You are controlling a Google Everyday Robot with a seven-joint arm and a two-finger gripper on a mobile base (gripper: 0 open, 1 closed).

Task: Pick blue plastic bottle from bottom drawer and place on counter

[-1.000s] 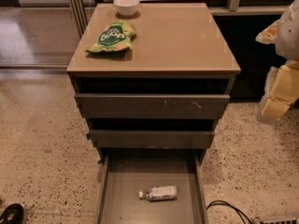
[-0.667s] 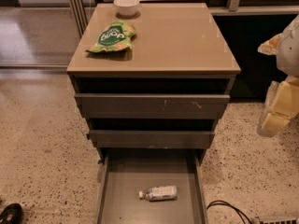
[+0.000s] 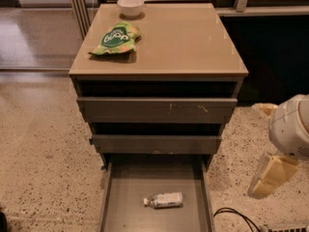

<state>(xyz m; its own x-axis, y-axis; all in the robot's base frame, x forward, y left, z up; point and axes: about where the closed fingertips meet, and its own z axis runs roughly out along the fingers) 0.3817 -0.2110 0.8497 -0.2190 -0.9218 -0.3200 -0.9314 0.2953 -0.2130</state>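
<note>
The blue plastic bottle (image 3: 164,200) lies on its side on the grey floor of the pulled-out bottom drawer (image 3: 120,197), white cap pointing left. The counter (image 3: 183,42) is the tan top of the drawer cabinet. My gripper (image 3: 264,183) hangs at the right edge of the view beside the cabinet, below the white arm housing (image 3: 289,127). It is level with the bottom drawer, well to the right of the bottle, outside the drawer and touching nothing.
A green snack bag (image 3: 115,38) and a white bowl (image 3: 131,6) sit on the counter's left and back left. The two upper drawers (image 3: 157,110) stand slightly open. A black cable (image 3: 236,215) lies on the speckled floor by the drawer's right side.
The arm and gripper have moved down along the cabinet's right side to bottom-drawer height. The bottle and the drawers have not moved.
</note>
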